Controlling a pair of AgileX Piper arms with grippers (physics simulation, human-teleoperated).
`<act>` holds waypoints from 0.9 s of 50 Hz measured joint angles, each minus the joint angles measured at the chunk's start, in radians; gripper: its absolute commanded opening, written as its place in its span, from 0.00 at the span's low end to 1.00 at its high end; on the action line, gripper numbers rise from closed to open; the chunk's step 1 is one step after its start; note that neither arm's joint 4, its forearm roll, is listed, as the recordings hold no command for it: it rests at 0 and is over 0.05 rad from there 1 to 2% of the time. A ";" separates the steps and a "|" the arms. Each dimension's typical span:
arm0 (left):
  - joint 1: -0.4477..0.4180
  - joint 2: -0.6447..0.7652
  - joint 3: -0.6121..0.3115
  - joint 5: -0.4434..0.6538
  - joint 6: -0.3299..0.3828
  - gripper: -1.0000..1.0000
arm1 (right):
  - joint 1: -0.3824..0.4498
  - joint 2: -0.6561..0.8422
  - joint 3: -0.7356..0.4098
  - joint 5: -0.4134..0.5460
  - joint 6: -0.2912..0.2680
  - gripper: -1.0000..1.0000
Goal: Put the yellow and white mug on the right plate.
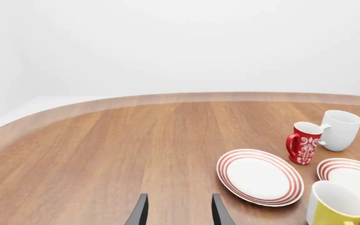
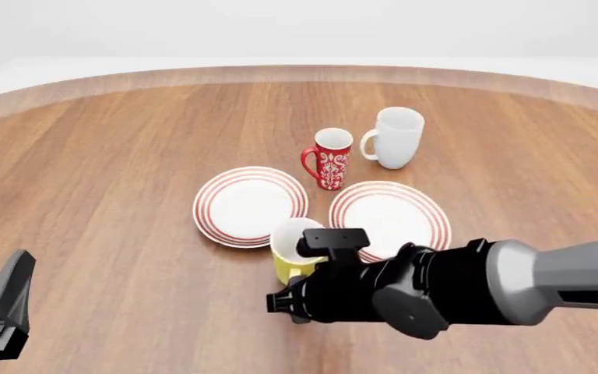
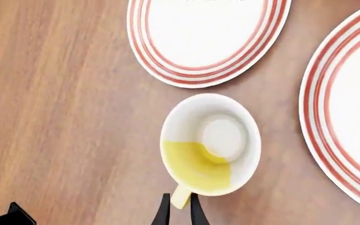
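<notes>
The yellow and white mug [image 2: 287, 261] stands upright on the table in front of the gap between the two plates; it also shows in the right wrist view [image 3: 210, 145] and the left wrist view [image 1: 333, 208]. My right gripper [image 3: 180, 212] is above it, its two fingers drawn close on either side of the yellow handle [image 3: 181, 197]. My right gripper partly hides the mug in the front view. The right plate [image 2: 423, 226] lies just right of the mug and is bare. My left gripper [image 1: 179, 213] is open and empty at the near left.
The left plate [image 2: 249, 205] lies just behind and left of the mug. A red white-patterned mug [image 2: 330, 160] and a wider white mug [image 2: 395, 139] stand behind the plates. The table's curved far edge [image 2: 278, 74] runs across the back.
</notes>
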 measured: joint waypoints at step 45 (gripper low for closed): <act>0.000 0.000 0.000 0.000 0.000 1.00 | -0.022 -0.077 -0.022 0.080 -0.046 0.00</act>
